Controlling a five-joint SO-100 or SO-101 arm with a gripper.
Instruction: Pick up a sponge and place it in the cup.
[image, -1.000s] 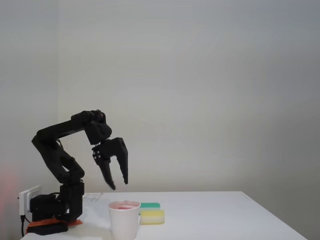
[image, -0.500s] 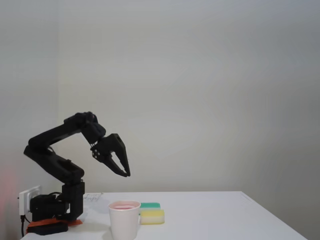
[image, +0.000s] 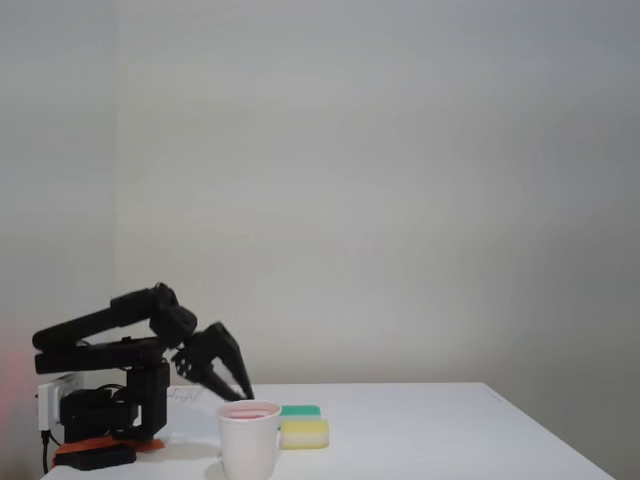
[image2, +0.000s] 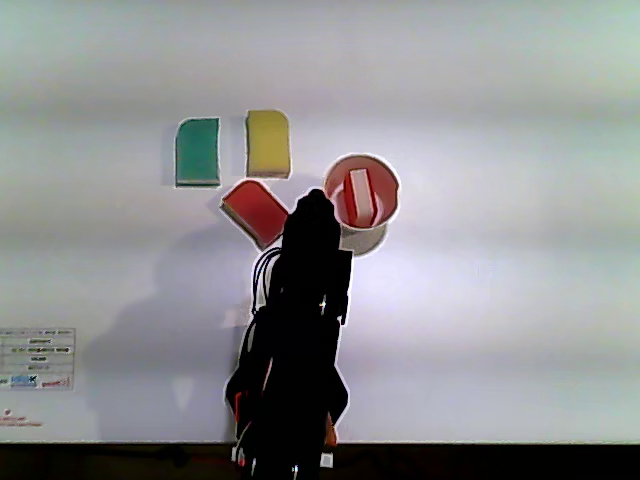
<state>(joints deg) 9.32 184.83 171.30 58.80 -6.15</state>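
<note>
Black two-fingered hand (image: 235, 385), fingers closed and empty, hangs just behind the white paper cup (image: 248, 445). Inside the cup stands the red-and-white striped sponge (image2: 359, 196), long axis running away from the arm.

bare lab-like test setup: plain white table (image: 420, 430), blank wall (image: 400, 180).

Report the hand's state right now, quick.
Black two-finger hand: closed and holding nothing; the red-and-white striped sponge already sits in the white paper cup.
</note>
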